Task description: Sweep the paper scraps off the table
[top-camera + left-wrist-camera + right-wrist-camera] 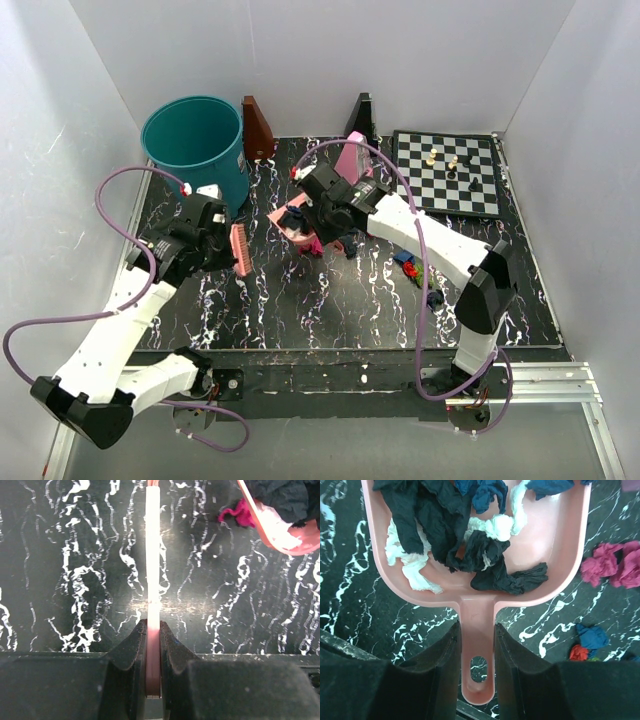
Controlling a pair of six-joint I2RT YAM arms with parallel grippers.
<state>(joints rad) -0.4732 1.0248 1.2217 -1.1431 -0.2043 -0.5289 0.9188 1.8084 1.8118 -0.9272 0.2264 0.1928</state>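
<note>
The table (pixel 330 300) was a flat black slab veined with white, filling the floor of a booth with plain white walls (pixel 400 50) on three sides. A metal rail (pixel 540 385) ran along its near edge, by the arms' bases. At the back left stood a teal bucket (pixel 195 145), with a brown wedge (pixel 256 128) just beside it and a black wedge (pixel 360 115) farther right. A chessboard (pixel 450 175) lay flat in the back right corner, a few small chess pieces (pixel 452 163) upright on it.

The left pincer (pixel 153 630) was clamped tight on the thin handle of a pink brush (pixel 241 249), over the left part of the table. The right pincer (pixel 477 630) gripped the handle of a pink dustpan (pixel 540 555) near the table's middle. Many paper scraps (pixel 470 545), dark, white and blue, lay heaped in the pan. Magenta wads (pixel 612 565) sat on the table just right of the pan, and a blue and a red scrap lay nearer the right arm.
</note>
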